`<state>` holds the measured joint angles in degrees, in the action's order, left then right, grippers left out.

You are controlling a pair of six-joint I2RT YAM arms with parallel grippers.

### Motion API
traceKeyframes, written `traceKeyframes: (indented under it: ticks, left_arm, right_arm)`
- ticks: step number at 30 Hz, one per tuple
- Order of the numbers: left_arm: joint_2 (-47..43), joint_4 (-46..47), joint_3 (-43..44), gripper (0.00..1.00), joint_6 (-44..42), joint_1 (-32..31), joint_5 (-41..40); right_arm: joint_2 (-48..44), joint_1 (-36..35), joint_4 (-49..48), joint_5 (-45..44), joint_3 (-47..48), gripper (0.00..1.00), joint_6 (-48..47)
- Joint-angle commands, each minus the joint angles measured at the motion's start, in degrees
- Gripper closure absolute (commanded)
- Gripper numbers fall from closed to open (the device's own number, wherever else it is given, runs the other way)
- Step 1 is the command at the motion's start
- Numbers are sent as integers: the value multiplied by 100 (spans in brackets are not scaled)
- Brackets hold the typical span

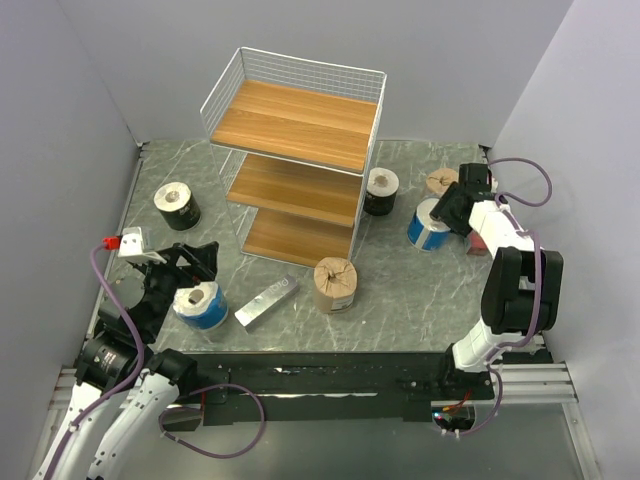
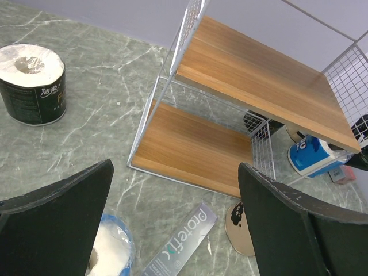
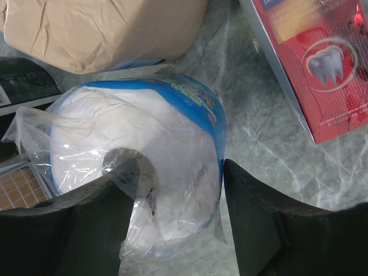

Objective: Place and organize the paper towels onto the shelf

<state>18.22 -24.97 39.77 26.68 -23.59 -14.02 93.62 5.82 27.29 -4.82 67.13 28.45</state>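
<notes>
While the right gripper (image 3: 181, 167) stands part-spread near the table's (image 1: 400, 300) right edge, one finger (image 3: 86, 230) sits at the hollow core of a blue-wrapped paper towel roll (image 3: 172, 109) and the other beside its outer wrap (whether they pinch it, I cannot tell). The left gripper (image 1: 185, 272) gapes wide, holding nothing, above a second blue-wrapped roll (image 1: 203, 306) near the front-left corner. Both rolls stand off the shelf (image 1: 300, 66).

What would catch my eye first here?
The tall wire shelf with three bare wooden boards stands mid-table. Around it stand a black roll at left and a brown roll in front, among others. At the far right, the right end effector sits over a blue roll.
</notes>
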Motion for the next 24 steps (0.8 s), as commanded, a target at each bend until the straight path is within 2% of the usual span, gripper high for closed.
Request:
traceKeyframes:
  ticks: [1,2,5,10,17,24]
  left_arm:
    - [6,45,163,4,48,-5,-74]
    - [6,54,154,4,48,-5,-83]
    - [15,63,145,4,48,-5,-74]
    - [42,36,180,4,48,-5,-74]
    - [6,71,154,4,48,-5,-39]
    - [-11,71,154,3,31,-5,13]
  right_arm:
    - [-81,24,-162,-63,-112,39,-138]
    - [-177,24,-189,-63,-165,44,-164]
    - [-353,24,-136,16,-166,51,-269]
    - [-678,24,48,358,-200,60,-594]
    - [-1827,-11,382,1527,-631,66,-1595]
    - [-3393,-20,497,2370,-948,66,-1913]
